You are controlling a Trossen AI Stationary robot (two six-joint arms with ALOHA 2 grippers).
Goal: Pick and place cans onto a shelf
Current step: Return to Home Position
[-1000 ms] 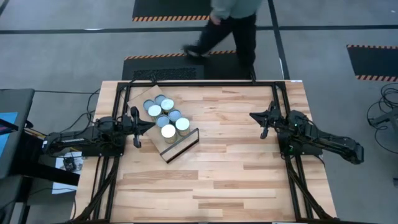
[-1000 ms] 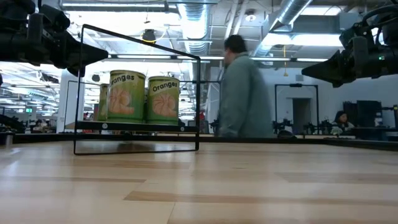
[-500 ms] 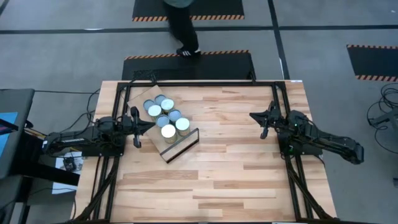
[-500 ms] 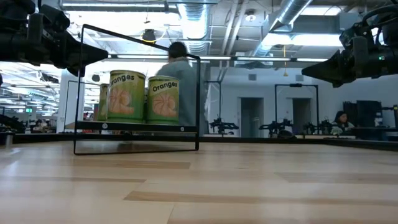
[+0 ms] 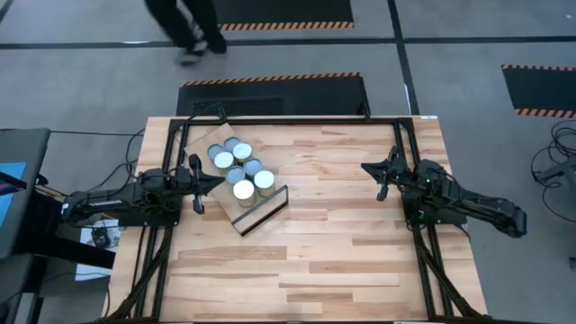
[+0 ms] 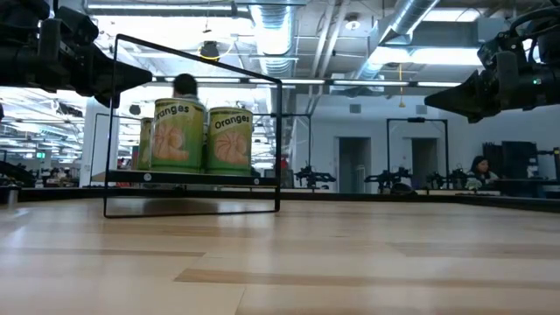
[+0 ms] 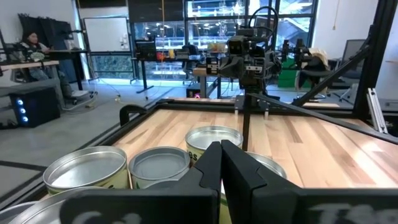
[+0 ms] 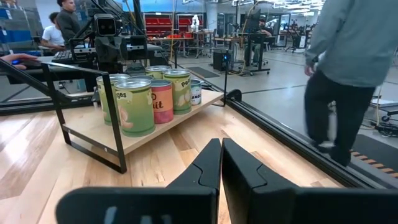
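Both arms folded low at their own sides, left gripper (image 7: 221,151) and right gripper (image 8: 221,148) fingers together, tips inward.

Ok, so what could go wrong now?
The left arm, jaws shut, sits close beside the cans crowded together on the shelf, so a careless swing might knock some over. A person is on the floor just beyond the table; if they stepped closer, a moving arm could perhaps bump them.
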